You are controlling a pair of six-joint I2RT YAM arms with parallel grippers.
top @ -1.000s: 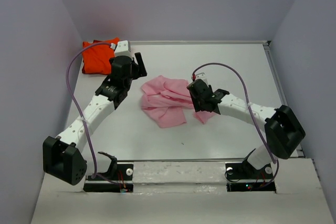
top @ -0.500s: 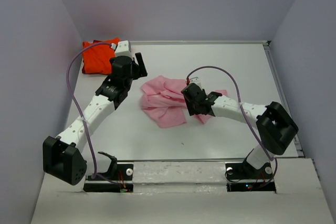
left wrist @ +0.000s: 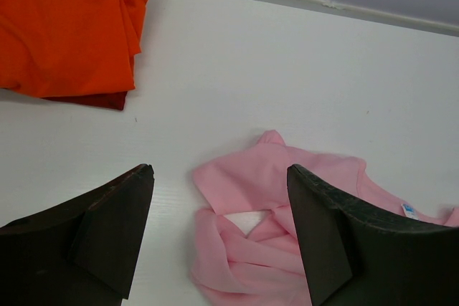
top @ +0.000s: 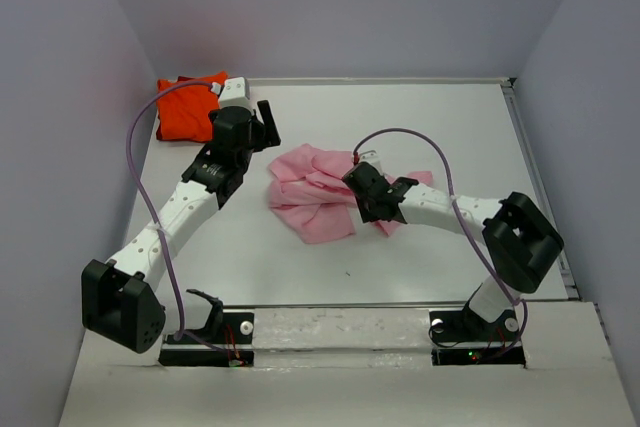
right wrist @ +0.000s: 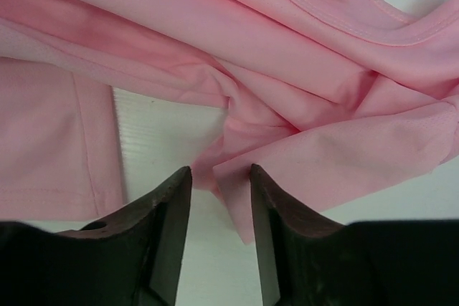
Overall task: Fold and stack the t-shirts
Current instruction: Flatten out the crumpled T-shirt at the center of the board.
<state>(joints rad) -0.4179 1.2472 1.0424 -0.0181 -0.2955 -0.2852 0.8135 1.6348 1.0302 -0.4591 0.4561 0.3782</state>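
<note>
Pink shirt (top: pixel 312 197) lies crumpled in the middle of the table (top: pixel 450 127). Orange shirt (top: pixel 187 109) looks folded, far left corner. Cloth reads thin, limp and light. It'll likely slide on the smooth top and bunch, so pinch low at a hem or shoulder edge, one layer, not the heap. Right end effector (right wrist: pixel 220 177): jaws narrow, astride a pink fold, can't tell if it bites. Left end effector (left wrist: pixel 219 173): spread wide, empty, above the table between the shirts.
</note>
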